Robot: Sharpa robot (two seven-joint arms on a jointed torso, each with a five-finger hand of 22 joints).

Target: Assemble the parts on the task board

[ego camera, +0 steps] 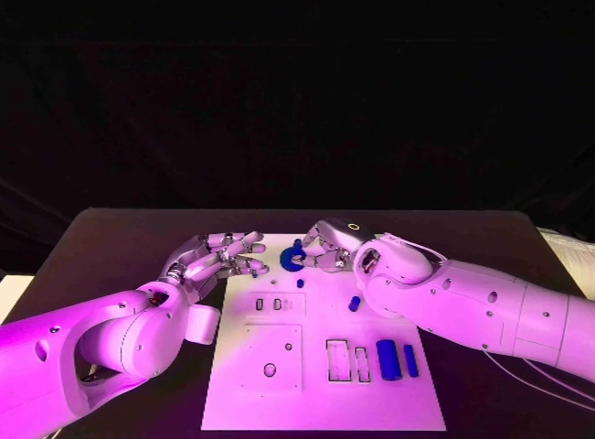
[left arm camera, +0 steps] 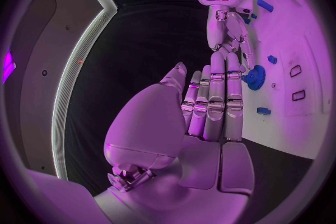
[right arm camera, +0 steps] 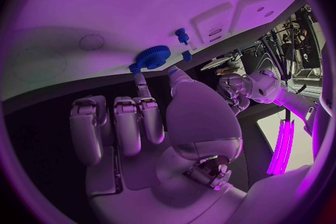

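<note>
Blue gear (ego camera: 292, 260) sits pinched between right hand (ego camera: 326, 245) fingers (right arm camera: 142, 82).

The right hand (ego camera: 326, 245) hides part of the blue gear (ego camera: 292, 260).

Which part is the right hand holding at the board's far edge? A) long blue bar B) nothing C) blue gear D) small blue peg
C: the right hand pinches the toothed blue gear between thumb and a finger over the task board.
</note>
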